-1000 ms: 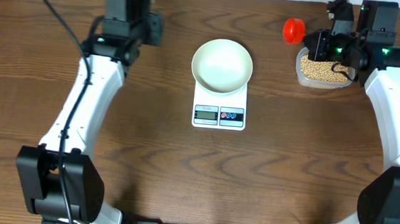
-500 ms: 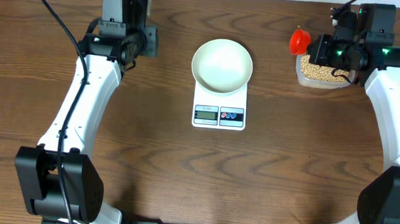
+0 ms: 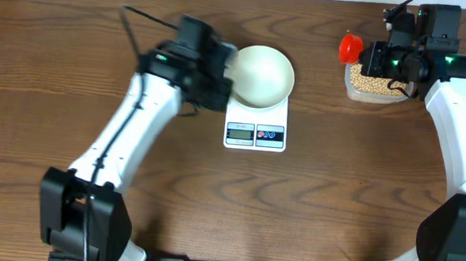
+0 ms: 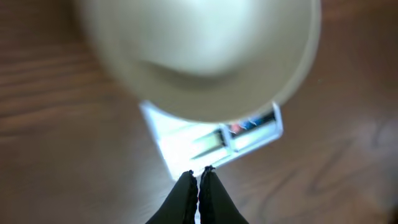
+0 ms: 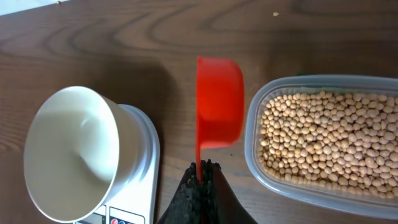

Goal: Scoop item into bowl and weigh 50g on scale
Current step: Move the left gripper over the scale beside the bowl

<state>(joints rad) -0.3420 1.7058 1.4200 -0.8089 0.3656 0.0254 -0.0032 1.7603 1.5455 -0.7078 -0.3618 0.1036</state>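
Observation:
The cream-white bowl stands empty on the white scale at the table's middle; both also show in the right wrist view, bowl and scale, and blurred in the left wrist view, bowl and scale. Tan beans fill a clear plastic tub at the right back. My right gripper is shut on the handle of a red scoop, held empty just left of the tub. My left gripper is shut and empty, close to the scale's left side.
The red scoop also shows from overhead beside the tub. The left arm reaches across the table's left half toward the scale. Bare wooden table lies in front of the scale.
My left arm has swung fast from the back left to beside the bowl and scale. The right gripper with the red scoop has barely moved.

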